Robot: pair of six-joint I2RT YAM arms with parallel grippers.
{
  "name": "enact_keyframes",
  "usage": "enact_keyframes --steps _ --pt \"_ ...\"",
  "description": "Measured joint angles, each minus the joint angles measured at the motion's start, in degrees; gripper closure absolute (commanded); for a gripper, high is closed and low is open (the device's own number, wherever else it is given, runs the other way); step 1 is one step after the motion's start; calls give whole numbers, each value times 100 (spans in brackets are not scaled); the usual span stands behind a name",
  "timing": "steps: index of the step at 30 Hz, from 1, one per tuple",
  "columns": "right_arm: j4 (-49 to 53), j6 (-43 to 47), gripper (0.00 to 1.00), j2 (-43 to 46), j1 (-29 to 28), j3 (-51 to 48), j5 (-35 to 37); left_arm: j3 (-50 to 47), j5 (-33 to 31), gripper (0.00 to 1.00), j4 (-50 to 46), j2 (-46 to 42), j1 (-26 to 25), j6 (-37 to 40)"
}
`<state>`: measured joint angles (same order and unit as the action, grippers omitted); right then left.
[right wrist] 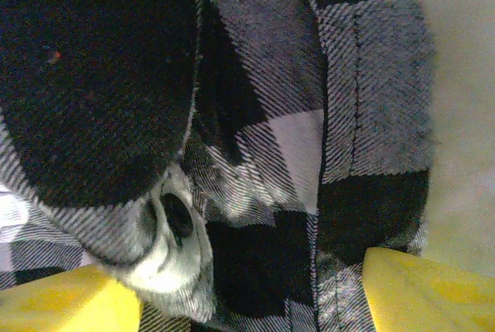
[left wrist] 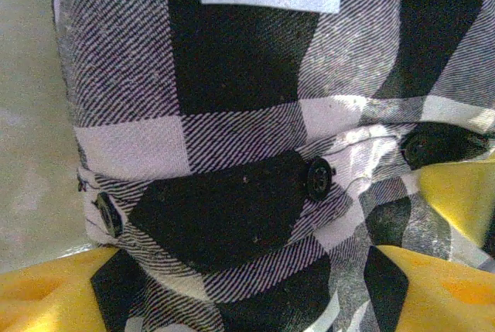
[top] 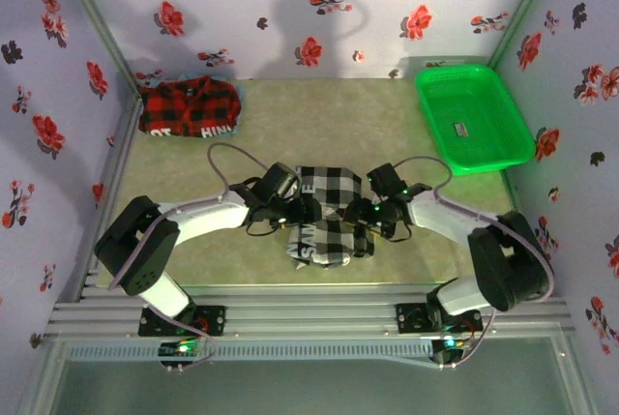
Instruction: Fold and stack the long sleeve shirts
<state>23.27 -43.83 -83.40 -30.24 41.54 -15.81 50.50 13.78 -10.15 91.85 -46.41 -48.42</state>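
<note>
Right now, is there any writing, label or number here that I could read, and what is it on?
"OT" and "HIN": partial white letters on the red-and-black plaid shirt.
White letters on the black-and-white checked shirt, at its near edge: only partly readable.
Small label in the green plastic basket: too small to read.

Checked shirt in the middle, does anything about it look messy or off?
Somewhat. The checked shirt is folded, but its near edge is bunched and uneven, with a lettered flap poking out left. The red plaid shirt lies apart at the far left, unstacked.
</note>
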Motion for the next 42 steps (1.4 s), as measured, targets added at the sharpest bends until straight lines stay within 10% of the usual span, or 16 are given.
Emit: enact_keyframes --steps 14,18,32,42 --pt "1163 378 100 -675 -352 1014 1043 0 26 15 -149 -240 247 59" --pt "2118 514 100 -437 -352 1626 1932 24 24 0 -299 -1005 903 103" --pt "5195 1333 100 -776 -1161 4400 6277 935 275 0 -1226 -2632 2688 444" --pt "5045 1274 100 -4124 -2579 5045 6205 1027 284 0 -1836 -3099 3167 612"
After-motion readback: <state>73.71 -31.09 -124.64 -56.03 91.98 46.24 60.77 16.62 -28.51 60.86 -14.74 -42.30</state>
